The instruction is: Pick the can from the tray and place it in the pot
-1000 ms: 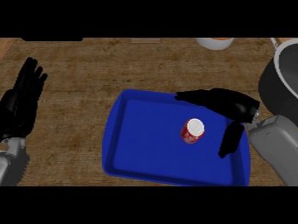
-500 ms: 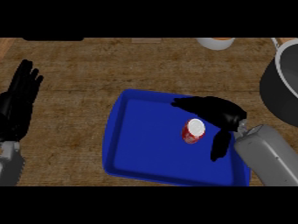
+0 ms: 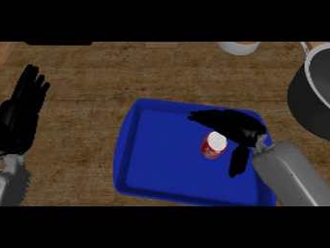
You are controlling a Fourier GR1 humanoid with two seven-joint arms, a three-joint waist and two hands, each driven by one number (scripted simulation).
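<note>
A small red can [image 3: 213,145] with a white top stands on the blue tray [image 3: 160,155], right of the tray's middle. My right hand [image 3: 237,127] arches over the can, fingers spread past its far side and thumb hanging down on its near right side. The fingers are stretched nearly straight past it and I cannot see them pressing on it. The dark grey pot [image 3: 324,94] sits at the right edge, partly cut off by the frame. My left hand [image 3: 17,116] rests open at the left, fingers pointing up.
The tray lies on a brown wooden counter [image 3: 103,82]. A white cup [image 3: 237,47] stands at the far edge, left of the pot. A dark object [image 3: 59,43] lies along the back edge at the left.
My right hand has shifted left and closer over the can, its fingers now reaching past it. The can and tray have stayed in place. My left hand drifted slightly left.
</note>
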